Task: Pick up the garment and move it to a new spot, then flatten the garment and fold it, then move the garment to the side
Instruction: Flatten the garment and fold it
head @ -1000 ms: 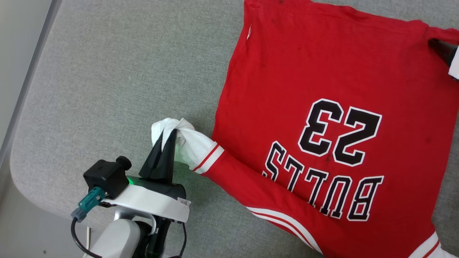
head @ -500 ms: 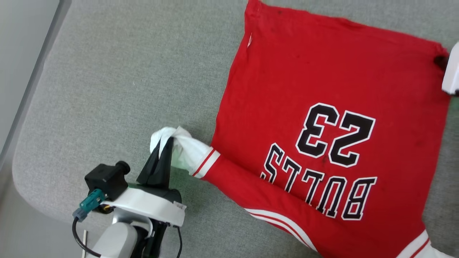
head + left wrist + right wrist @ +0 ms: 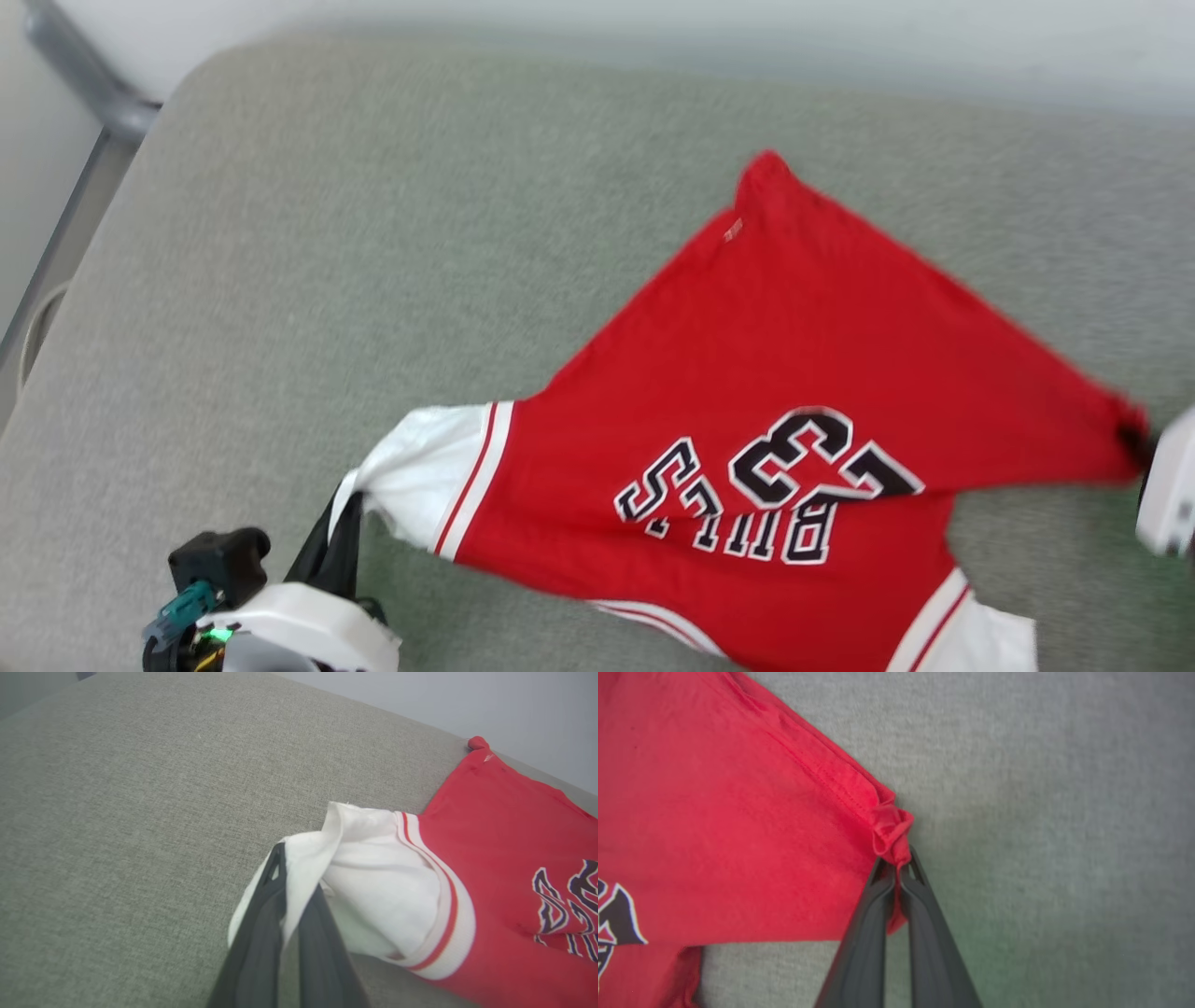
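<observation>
**Carry it taut, level and clear of the cushion**

The grey upholstered surface (image 3: pixel 280 233) has plenty of bare room toward its far and left parts, so there is space for the new spot. The garment (image 3: pixel 794 355) hangs stretched between the two arms, printed side up. Its far corner lies on or just over the fabric, and its near edge sags toward the robot.

The step in hand looks like the lift-and-carry. To do it well, both arms should rise and travel together at the same pace, holding the span between them steady. More pull risks tearing a hold loose, and less lets the middle droop and drag.

The white sleeve panel (image 3: pixel 383 882) is bunched where it is held, so that hold is bulky and probably secure. The red hem corner (image 3: pixel 889 830) is the weaker one, as only a small rolled nub of cloth sits in the grip.

The left fingers (image 3: pixel 261 933) are pressed together, pinching the sleeve's white cloth. The right fingers (image 3: pixel 868 933) are pressed together on that hem corner. Lower both ends together so the cloth lands flat.
</observation>
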